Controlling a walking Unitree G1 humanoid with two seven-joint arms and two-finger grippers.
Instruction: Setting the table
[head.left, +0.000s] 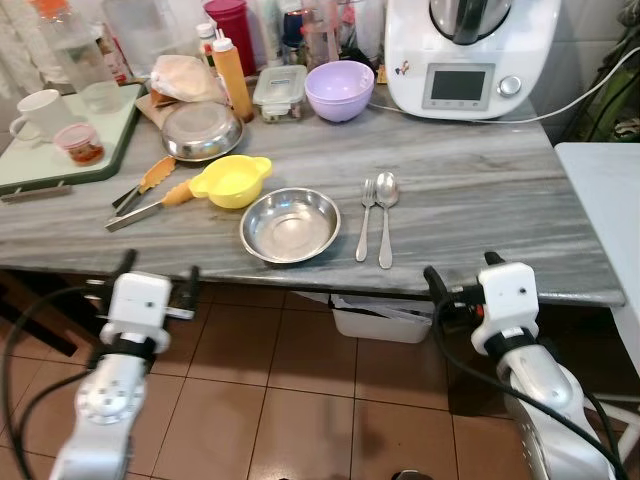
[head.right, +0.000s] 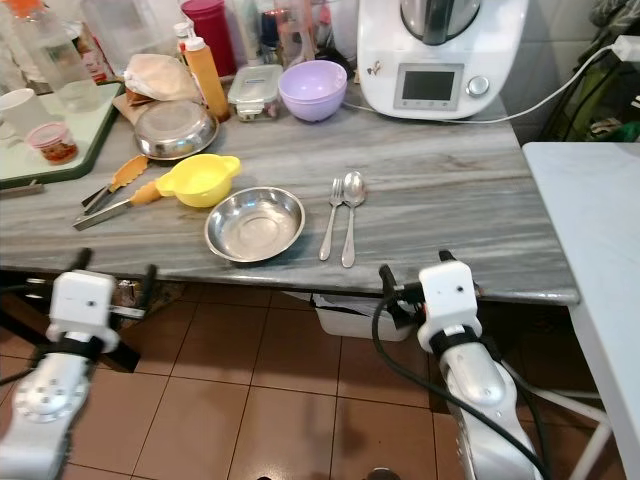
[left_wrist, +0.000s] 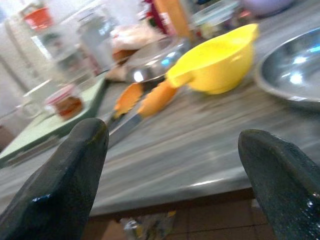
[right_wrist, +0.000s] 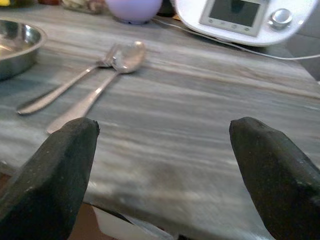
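Steel bowl set near the front edge of the marble bench, with fork and spoon laid side by side just to its right, heads touching. Looks like one place partly laid already. Yellow bowl and orange tongs lying left of it, second steel dish and purple bowl farther back, not yet brought forward. Left hand and right hand both held low, just short of the bench's near edge, fingers spread wide, holding nothing. Probably more dishes or a cup left to place.
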